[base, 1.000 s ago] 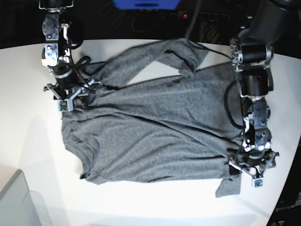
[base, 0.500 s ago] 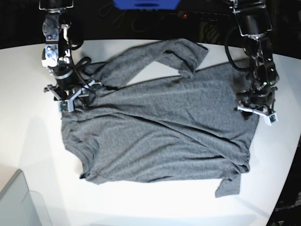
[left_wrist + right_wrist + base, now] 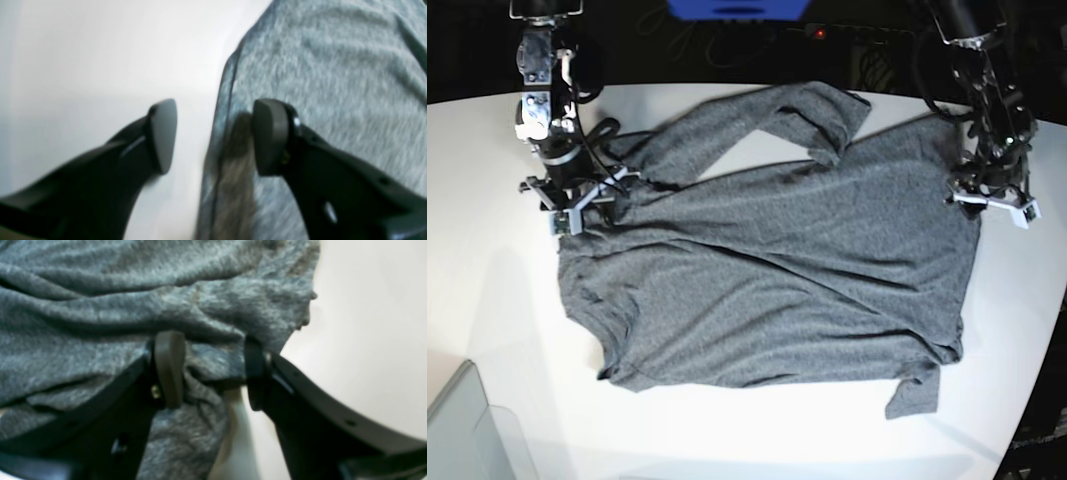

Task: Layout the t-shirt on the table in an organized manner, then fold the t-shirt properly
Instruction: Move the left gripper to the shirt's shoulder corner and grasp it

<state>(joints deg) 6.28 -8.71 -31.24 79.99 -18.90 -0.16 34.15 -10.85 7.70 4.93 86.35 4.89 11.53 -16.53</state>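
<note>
White table [image 3: 487, 300] under plain, printless t-shirt [image 3: 767, 280]

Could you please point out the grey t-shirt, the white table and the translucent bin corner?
dark heather-grey knit t-shirt [image 3: 767, 280]: base view, middle of the body.
glossy white table [image 3: 487, 290]: base view, bare top.
translucent grey bin [image 3: 462, 430]: base view, corner wall.

A glossy white table [image 3: 487, 300] carries the spread grey t-shirt [image 3: 767, 270].
</note>
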